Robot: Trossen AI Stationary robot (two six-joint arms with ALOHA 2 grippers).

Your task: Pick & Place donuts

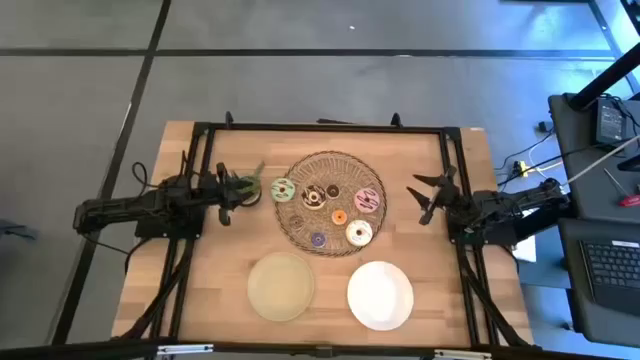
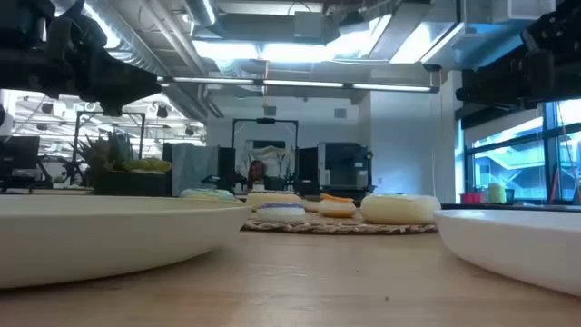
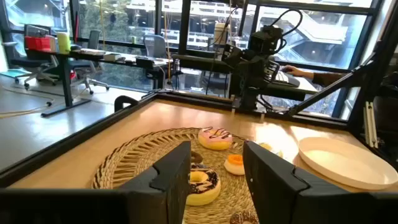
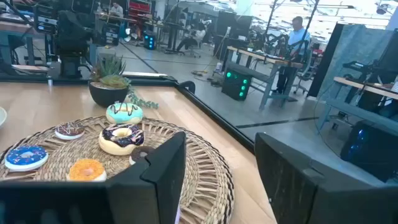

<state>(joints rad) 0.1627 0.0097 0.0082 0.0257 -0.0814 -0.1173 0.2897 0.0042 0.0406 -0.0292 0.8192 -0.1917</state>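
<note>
1. High view: even, soft overhead light; wooden table evenly lit, shadows faint
2. Low view: ceiling strip lights glare bright; near plates out of focus; arms overhead dark silhouettes
3. Left wrist view: daylight through windows; near fingers blurred
4. Right wrist view: cool bluish light; straight edges bend toward corners

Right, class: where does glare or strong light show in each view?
Low view: ceiling lights glare above the mat. Left wrist view: bright windows, shine on the table. High and right wrist views: donuts evenly lit.
</note>
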